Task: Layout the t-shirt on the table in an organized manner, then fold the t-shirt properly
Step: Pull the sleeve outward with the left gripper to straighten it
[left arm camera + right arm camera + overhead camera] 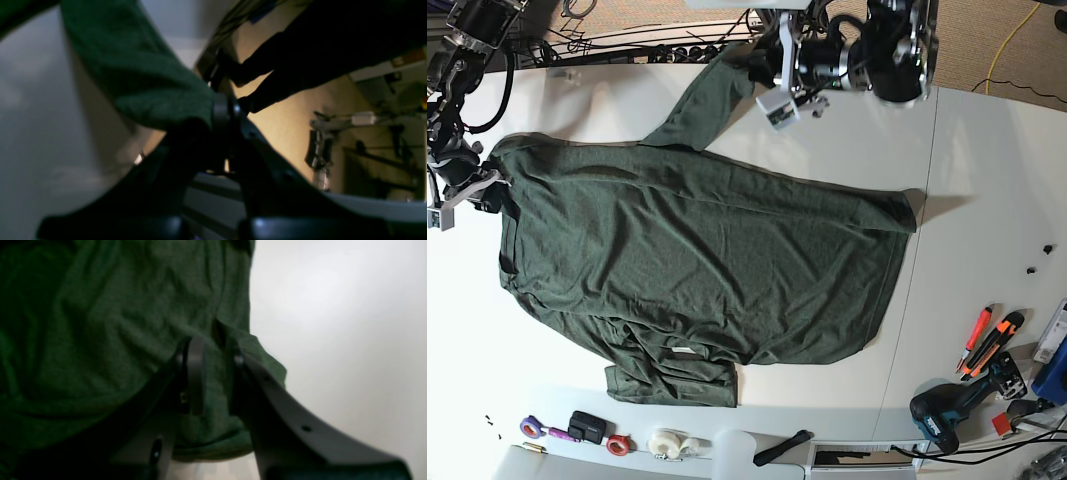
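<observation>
The dark green t-shirt lies spread and creased across the white table, its pale neck label near the front edge. At the far edge my left gripper is shut on a raised part of the shirt. In the left wrist view its fingers pinch a hanging fold of the t-shirt. My right gripper is part open above the shirt's left corner. The right wrist view shows green t-shirt fabric lying below the dark fingers of the right gripper.
Orange cutters and a teal drill lie at the front right. Tape rolls and small items line the front edge. Two small dark bits sit at the right. A thin seam crosses the tabletop.
</observation>
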Robot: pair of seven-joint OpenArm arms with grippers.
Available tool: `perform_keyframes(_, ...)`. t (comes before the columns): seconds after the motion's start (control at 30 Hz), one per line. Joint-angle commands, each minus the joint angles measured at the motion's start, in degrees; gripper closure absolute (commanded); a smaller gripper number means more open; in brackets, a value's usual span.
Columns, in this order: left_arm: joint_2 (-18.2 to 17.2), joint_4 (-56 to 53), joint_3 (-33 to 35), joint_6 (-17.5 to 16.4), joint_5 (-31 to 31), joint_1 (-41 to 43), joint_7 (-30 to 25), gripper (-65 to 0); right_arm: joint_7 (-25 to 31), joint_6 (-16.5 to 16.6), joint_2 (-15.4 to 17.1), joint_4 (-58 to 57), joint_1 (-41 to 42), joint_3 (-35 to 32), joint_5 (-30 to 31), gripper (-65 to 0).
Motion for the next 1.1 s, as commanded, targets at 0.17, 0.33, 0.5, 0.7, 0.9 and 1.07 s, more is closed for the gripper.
perform_keyframes(0.17, -1.7, 12.7, 0.2, -4.0, -12.4, 3.4, -1.2, 0.0, 1.1, 3.3, 1.4, 0.9, 0.5, 0.5, 1.7, -11.0)
perform_keyframes(0.33, -5.6, 12.7, 0.1, -4.0, -19.1, 5.4, -1.2, 0.0, 1.1, 3.4, 1.4, 0.8, 0.5, 0.5, 1.5, -11.0)
perform_keyframes(0.5, -5.6, 12.7, 0.1, -4.0, -19.1, 5.4, -1.2, 0.0, 1.3, 3.4, 0.0, 0.8, 0.5, 0.5, 1.5, -11.0)
perform_keyframes(0.7, -6.5, 12.7, 0.0, -4.0, -13.8, 5.2, -1.2, 0.0, 1.9, 5.4, -4.6, 0.8, 0.5, 0.5, 1.4, -11.0)
perform_keyframes(0.9, -9.1, 12.7, 0.0, -0.7, 6.8, 5.2, -11.3, 0.0, 5.0, 5.4, -6.2, 0.8, 0.5, 0.5, 1.5, -11.0)
perform_keyframes(1.07, -9.4, 12.7, 0.0, 2.6, 16.3, 5.2, -16.9, 0.0, 4.8, 5.4, -6.1, 0.8, 0.5, 0.5, 1.5, -11.0)
